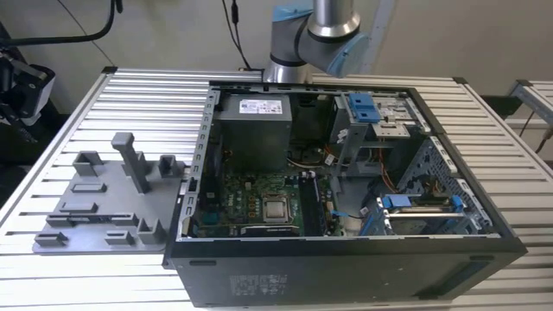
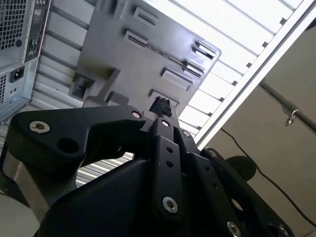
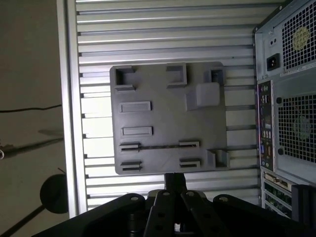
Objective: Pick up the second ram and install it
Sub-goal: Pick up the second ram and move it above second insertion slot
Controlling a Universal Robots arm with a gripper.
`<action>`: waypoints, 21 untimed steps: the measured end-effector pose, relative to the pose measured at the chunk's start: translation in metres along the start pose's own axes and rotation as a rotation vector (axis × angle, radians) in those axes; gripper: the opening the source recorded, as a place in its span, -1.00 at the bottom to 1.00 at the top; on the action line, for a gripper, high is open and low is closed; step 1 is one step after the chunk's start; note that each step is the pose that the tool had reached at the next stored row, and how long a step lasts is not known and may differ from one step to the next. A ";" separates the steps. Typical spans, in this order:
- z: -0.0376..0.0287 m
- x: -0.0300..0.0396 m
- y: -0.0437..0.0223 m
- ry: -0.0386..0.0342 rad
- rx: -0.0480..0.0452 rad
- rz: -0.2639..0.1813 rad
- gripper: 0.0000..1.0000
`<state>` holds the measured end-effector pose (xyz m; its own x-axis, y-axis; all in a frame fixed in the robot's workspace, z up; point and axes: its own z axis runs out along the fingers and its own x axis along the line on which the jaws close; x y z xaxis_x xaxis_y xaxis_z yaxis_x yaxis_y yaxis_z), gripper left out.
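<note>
- The gripper [image 3: 175,180] hung above the grey tray [image 3: 163,118], and its tip was over the tray's edge beside a pair of small slotted holders [image 3: 190,163].
- The jaws stood closed, one against the other. In the second wrist view the black links of the gripper [image 2: 160,106] came together into one dark tip.
- I could not tell from any view where the second ram lay relative to the jaws. No part of a stick could be made out at the tip.
- In both wrist views the tray [image 2: 128,64] showed flat rectangular pockets and slotted holders, with a thin dark line running between two of the holders. I could not tell whether this line was a groove or something else.
- In the exterior view the tray [image 1: 95,238] lay on the slatted metal table [image 1: 147,103], just beside the open computer case [image 1: 346,259], on the exterior view's left. One tall upright post [image 1: 129,159] stood on it.
- Inside the case the motherboard [image 1: 250,194] lay flat with the processor [image 1: 276,208] in its socket. Near the processor, on the exterior view's right, were long dark memory slots [image 1: 315,204]. Whether the second ram sat there could not be told.
- The arm [image 1: 315,32] rose behind the case, at its far side.
- In the first wrist view the back panel of the case [image 3: 291,98] was beside the tray.
</note>
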<state>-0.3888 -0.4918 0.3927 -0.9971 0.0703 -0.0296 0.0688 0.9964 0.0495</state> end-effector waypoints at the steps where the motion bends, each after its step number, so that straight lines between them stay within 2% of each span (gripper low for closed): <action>1: 0.0000 0.0000 0.0000 0.0000 0.0000 -0.002 -0.79; 11: 0.0000 0.0000 0.0000 0.0028 -0.0017 -0.057 -0.79; 21: 0.0000 0.0000 0.0000 0.0074 -0.0044 -0.149 -0.79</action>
<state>-0.3889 -0.4918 0.3927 -0.9964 -0.0791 -0.0295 -0.0805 0.9955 0.0495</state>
